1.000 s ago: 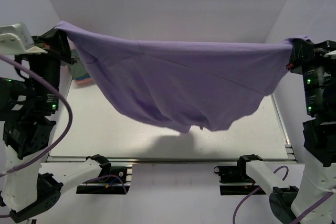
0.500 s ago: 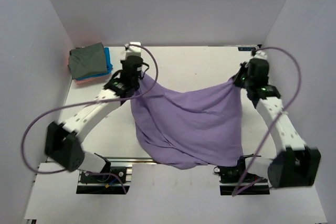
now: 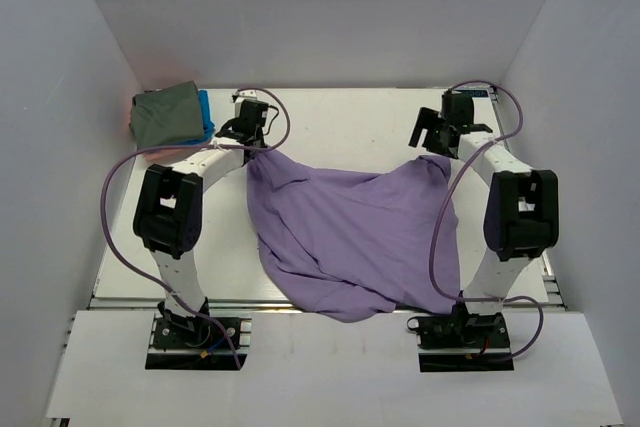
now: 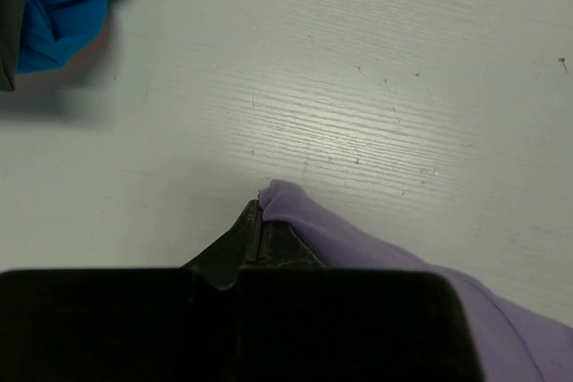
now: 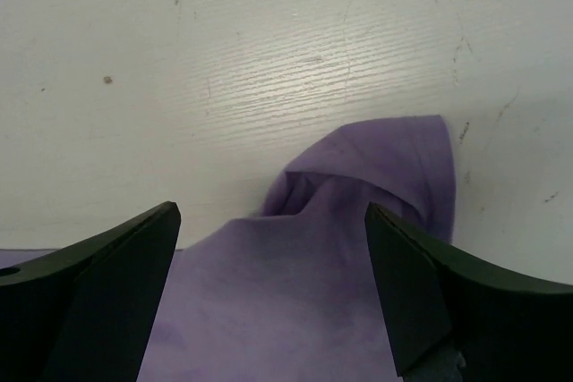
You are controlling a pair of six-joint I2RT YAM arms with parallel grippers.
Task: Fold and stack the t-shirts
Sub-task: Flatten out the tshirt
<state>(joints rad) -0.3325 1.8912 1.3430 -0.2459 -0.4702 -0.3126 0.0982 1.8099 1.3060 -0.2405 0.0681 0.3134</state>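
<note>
The white surface (image 3: 340, 117) carries a lavender t-shirt (image 3: 350, 227), which lies rumpled and spread across its middle between the two arms, the near hem spilling over the near edge. In the far left corner, well apart from it, sits a folded pile with an olive-grey shirt (image 3: 165, 115) on top and a blue shirt (image 3: 206, 112) showing beneath on the right side. The left claw (image 3: 256, 147) is clenched on the far left corner of the lavender t-shirt, down close to the surface, with a small fold of cloth poking past its closed tips in the left wrist view. The right claw (image 3: 430, 140) is released, its jaws standing wide apart over the far right corner, which lies bunched between them
</note>
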